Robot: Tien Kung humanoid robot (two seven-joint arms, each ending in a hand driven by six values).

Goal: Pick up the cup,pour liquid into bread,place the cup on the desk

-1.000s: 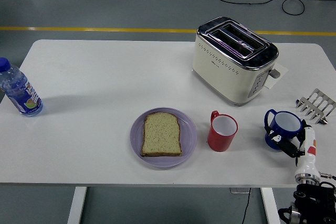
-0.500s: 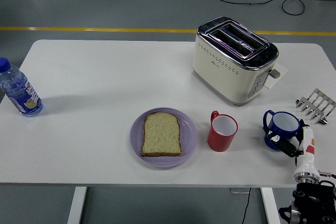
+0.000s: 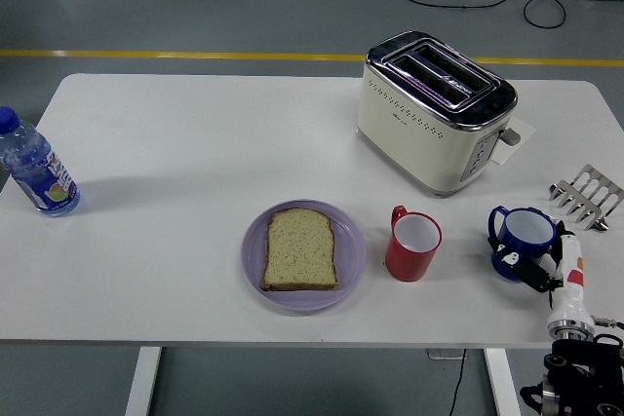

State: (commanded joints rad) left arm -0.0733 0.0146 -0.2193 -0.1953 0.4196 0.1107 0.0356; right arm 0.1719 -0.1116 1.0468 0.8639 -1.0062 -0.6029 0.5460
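Note:
A blue cup [image 3: 526, 231] with a white inside stands near the table's right front edge. My right hand [image 3: 546, 268] comes up from the lower right corner and sits against the cup's near side. A white finger [image 3: 570, 270] reaches up along the cup's right, the black thumb tip [image 3: 515, 262] touches its lower left, and the hand is closed around the cup. A red cup [image 3: 412, 244] stands upright right of the purple plate [image 3: 351, 255], which holds a slice of bread [image 3: 300, 248]. My left arm is out of view.
A cream toaster [image 3: 435, 109] stands behind the cups. A metal toast rack [image 3: 588, 194] lies at the right edge, just behind the blue cup. A water bottle [image 3: 35, 168] stands at the far left edge.
My right hand has crept slightly left and closer around the blue cup, and the cup has shifted a little to the left. Nothing else moved.

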